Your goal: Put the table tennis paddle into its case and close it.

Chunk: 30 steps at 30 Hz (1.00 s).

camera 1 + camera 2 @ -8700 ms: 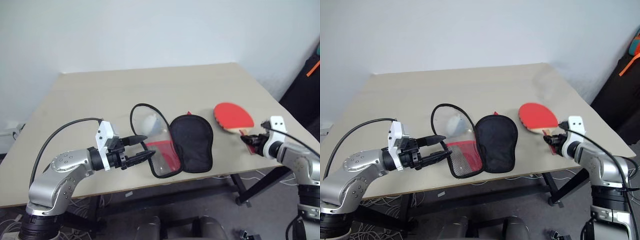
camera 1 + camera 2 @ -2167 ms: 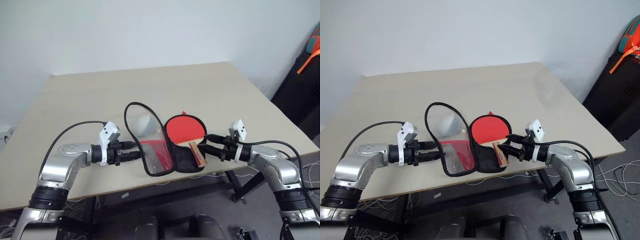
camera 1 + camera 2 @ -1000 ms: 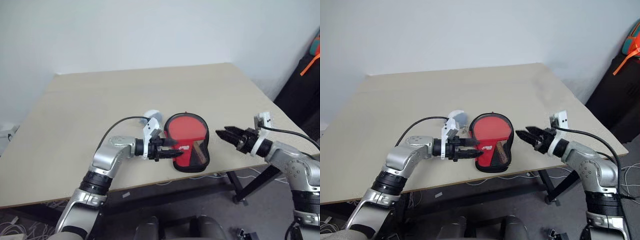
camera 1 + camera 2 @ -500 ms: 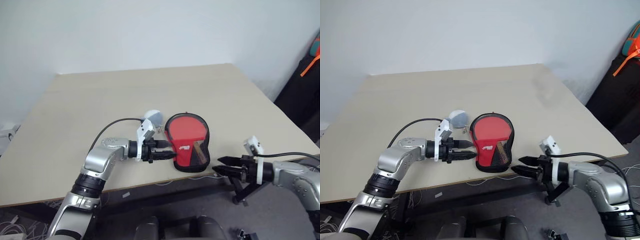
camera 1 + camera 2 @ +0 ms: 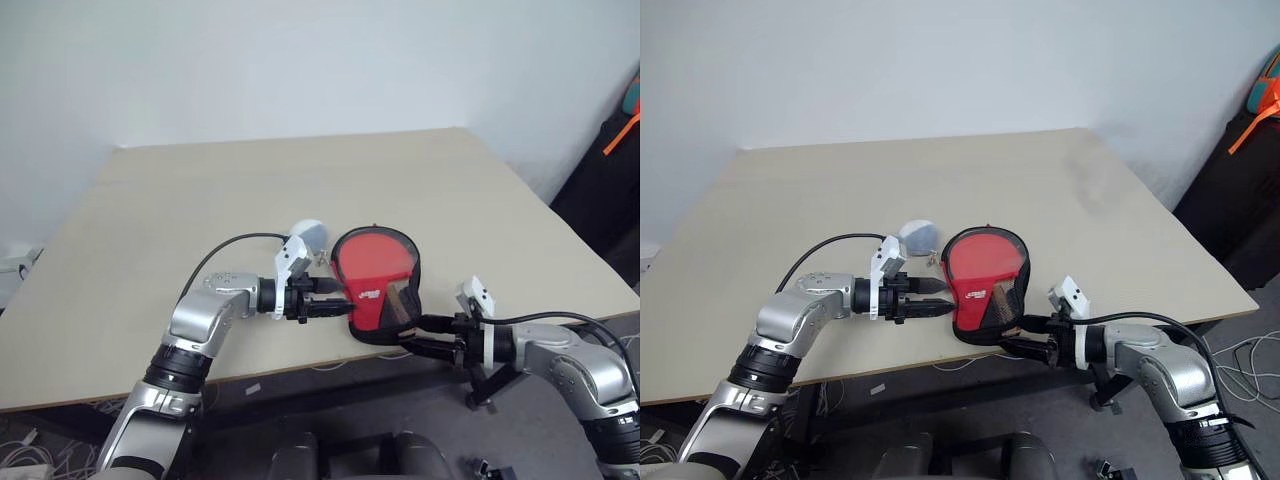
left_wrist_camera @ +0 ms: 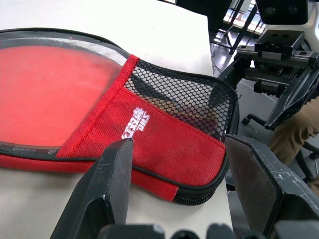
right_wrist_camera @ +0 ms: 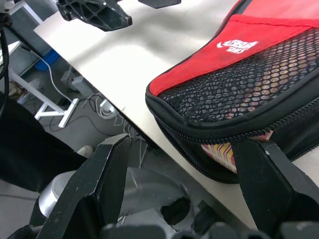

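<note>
Paddle case (image 5: pixel 378 285) is lying between both arms' spread, empty fingers (image 6: pixel 117 172); it rests near the worktop (image 5: pixel 200 200) edge.

Right gripper (image 7: pixel 182 191) open, two black fingers (image 7: pixel 102 181) spread wide, one to either side of the case's near end. Case (image 7: pixel 259 84) lying on pale table top (image 7: pixel 164 45), folded shut, narrow end reaching close to the table edge toward the fingers. Upper face: red fabric band with small white logo, black mesh pocket below it. Zip along the black rim gaping at the near end; a bit of patterned handle (image 7: pixel 224 150) visible through the gap. Fingers near the case, not touching it. Left gripper (image 7: pixel 112 12) above the table beyond the case. Floor with cables and a white frame below the table edge.
</note>
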Available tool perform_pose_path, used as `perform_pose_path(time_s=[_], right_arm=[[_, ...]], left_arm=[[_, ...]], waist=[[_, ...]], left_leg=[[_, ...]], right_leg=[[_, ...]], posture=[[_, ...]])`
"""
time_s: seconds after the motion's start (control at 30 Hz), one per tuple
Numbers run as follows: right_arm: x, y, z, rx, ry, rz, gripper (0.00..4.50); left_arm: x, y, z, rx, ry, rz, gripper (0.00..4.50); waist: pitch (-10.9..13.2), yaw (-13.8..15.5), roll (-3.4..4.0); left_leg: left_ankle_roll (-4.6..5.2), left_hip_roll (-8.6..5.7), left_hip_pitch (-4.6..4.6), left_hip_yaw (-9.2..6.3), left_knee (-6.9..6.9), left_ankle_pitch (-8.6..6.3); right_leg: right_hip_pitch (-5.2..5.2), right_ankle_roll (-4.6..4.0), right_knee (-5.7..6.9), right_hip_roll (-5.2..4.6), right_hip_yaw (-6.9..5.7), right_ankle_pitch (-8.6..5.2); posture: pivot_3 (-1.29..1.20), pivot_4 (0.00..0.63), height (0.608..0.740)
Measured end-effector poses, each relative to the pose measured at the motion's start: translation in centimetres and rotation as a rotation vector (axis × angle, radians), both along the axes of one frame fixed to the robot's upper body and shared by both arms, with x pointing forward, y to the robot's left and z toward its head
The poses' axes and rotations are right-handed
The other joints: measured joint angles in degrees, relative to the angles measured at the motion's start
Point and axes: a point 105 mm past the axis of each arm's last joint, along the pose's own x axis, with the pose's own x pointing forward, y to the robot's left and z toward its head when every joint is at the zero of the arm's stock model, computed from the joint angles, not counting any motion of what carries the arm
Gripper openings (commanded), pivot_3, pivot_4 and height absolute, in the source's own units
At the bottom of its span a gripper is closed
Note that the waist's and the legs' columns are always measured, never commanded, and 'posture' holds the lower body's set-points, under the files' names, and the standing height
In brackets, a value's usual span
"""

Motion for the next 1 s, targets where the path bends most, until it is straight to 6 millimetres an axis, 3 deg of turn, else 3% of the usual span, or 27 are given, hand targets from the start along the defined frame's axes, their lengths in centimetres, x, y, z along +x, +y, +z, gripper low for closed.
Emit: perform_pose_path(time_s=[0.17,0.43,0.6,0.67,0.77,1.0], right_arm=[[0.1,-0.2,-0.4,-0.022,0.000,0.003,3.44],[-0.7,3.6,-0.4,0.059,0.012,0.099,3.44],[-0.9,4.4,-0.4,0.071,0.014,0.114,3.44],[-0.5,3.5,-0.2,0.053,0.000,0.085,3.44],[0.9,-0.4,1.3,-0.017,-0.067,-0.031,3.44],[2.8,-6.2,4.2,-0.093,-0.177,-0.225,3.44]], left_arm=[[0.0,0.1,0.0,0.003,0.000,0.003,3.03],[0.1,0.0,0.0,0.002,-0.001,0.005,3.03],[0.1,0.0,0.0,0.003,-0.003,0.008,3.03],[0.1,0.0,0.0,0.002,-0.004,0.009,3.03],[0.2,0.0,0.0,0.004,-0.005,0.013,3.03],[0.4,0.1,-0.8,0.030,0.073,0.058,3.03]], waist=[[0.00,0.05,0.00],[0.00,0.11,0.00],[0.00,0.31,0.00],[0.00,0.54,0.00],[0.00,1.01,0.01],[0.00,0.97,-0.01]], left_leg=[[0.00,0.01,0.00,-0.02,0.00,-0.01],[0.00,0.02,0.00,-0.01,0.00,-0.01],[0.00,0.01,0.00,-0.01,0.04,-0.01],[0.00,0.00,0.00,0.00,0.04,-0.01],[0.02,-0.02,-0.01,0.00,0.09,-0.02],[0.02,-0.01,0.00,-0.02,0.09,-0.03]], right_leg=[[0.00,0.00,0.00,0.00,0.00,0.00],[0.00,0.00,0.01,0.01,0.00,0.00],[0.02,0.00,0.01,-0.01,-0.01,0.00],[0.01,0.00,0.01,-0.01,0.00,0.00],[0.03,0.03,0.00,-0.03,0.02,0.02],[0.04,0.03,0.00,0.00,0.01,0.02]], posture=[[0.00,0.000,0.724],[0.00,0.000,0.724],[0.00,0.000,0.724],[0.00,0.000,0.724],[0.00,0.000,0.724],[0.00,0.000,0.724]])
